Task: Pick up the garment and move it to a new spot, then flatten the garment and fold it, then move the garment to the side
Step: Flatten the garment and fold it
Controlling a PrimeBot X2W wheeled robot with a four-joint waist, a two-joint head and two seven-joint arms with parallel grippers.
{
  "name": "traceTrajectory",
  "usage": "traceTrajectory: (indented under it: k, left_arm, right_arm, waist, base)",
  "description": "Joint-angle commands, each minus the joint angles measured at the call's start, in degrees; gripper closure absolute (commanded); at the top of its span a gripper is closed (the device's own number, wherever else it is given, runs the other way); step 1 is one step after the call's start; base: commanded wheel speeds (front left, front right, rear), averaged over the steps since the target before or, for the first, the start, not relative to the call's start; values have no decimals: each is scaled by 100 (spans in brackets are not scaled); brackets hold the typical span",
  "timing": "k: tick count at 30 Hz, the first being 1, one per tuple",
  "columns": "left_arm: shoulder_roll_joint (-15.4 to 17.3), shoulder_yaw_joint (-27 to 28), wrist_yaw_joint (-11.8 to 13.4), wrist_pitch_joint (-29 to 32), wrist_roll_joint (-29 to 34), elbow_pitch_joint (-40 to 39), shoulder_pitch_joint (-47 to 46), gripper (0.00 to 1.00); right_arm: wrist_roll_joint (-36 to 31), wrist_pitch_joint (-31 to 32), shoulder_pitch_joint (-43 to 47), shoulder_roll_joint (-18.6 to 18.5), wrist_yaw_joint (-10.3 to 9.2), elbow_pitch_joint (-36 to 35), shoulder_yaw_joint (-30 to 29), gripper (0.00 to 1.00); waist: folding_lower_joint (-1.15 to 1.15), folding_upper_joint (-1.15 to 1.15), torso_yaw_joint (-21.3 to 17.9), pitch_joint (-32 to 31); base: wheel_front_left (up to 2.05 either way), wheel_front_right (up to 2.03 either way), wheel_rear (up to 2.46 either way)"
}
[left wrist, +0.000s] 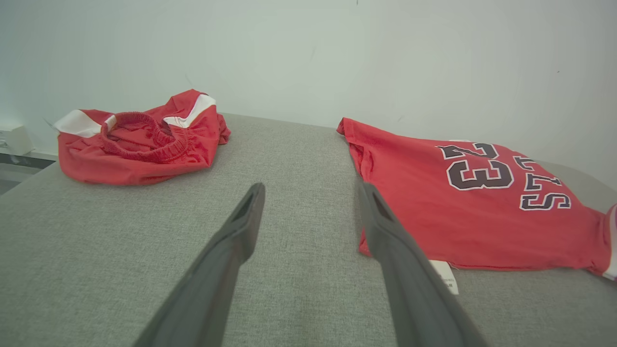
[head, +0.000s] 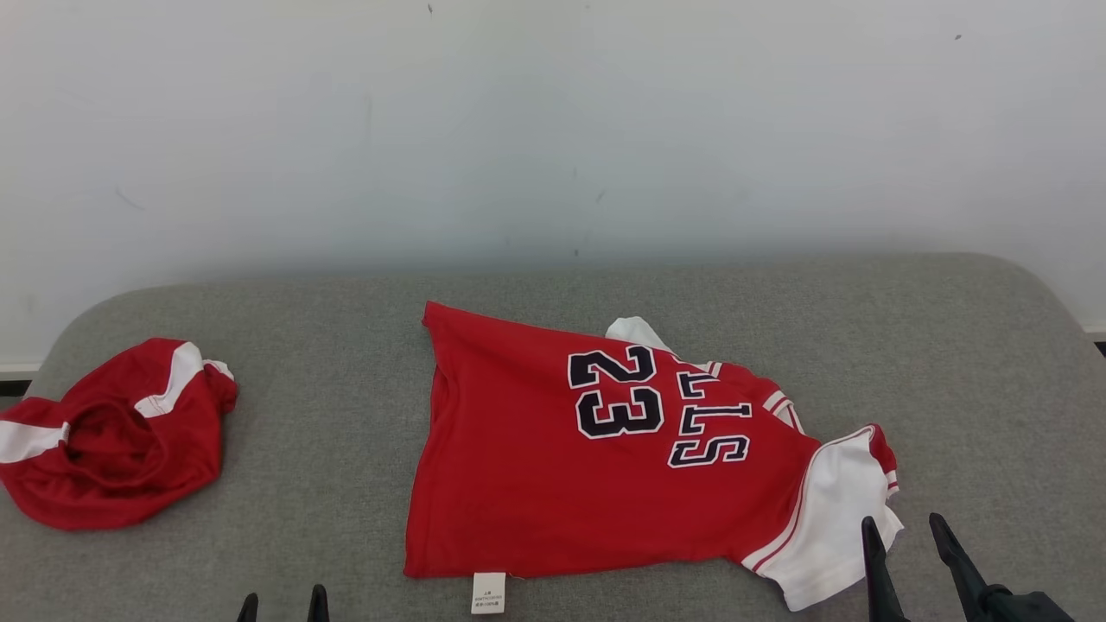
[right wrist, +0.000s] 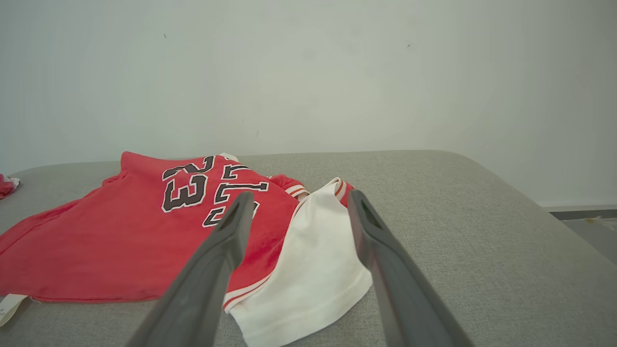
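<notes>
The garment (head: 553,466) is a red jersey with white sleeves and a dark "23". It lies spread on the grey padded table (head: 346,345), collar end to the right, a white label at its near hem. In the left wrist view the garment (left wrist: 458,202) lies right of the fingers; the right wrist view has the garment (right wrist: 120,231) at left and centre. My left gripper (head: 282,596) stands open at the near edge, left of the hem, empty. Open too, my right gripper (head: 903,529) hovers by the white sleeve (right wrist: 313,270), nothing between its fingers.
A crumpled pair of red shorts (head: 112,432) with white stripes lies at the table's left end, also visible as the shorts (left wrist: 140,140) in the left wrist view. A white wall (head: 553,130) rises behind the table. Bare grey table stretches right of the jersey.
</notes>
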Motion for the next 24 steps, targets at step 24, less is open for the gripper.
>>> traceTrajectory:
  k: [24]
  left_arm:
    - [67,-987,-140,-19,92,2402,-1711,0]
  right_arm:
    - [-93,1244,-1733,-249,5,2137,-603,0]
  waist:
    - [0,0,-336,635]
  base:
    - [0,0,0]
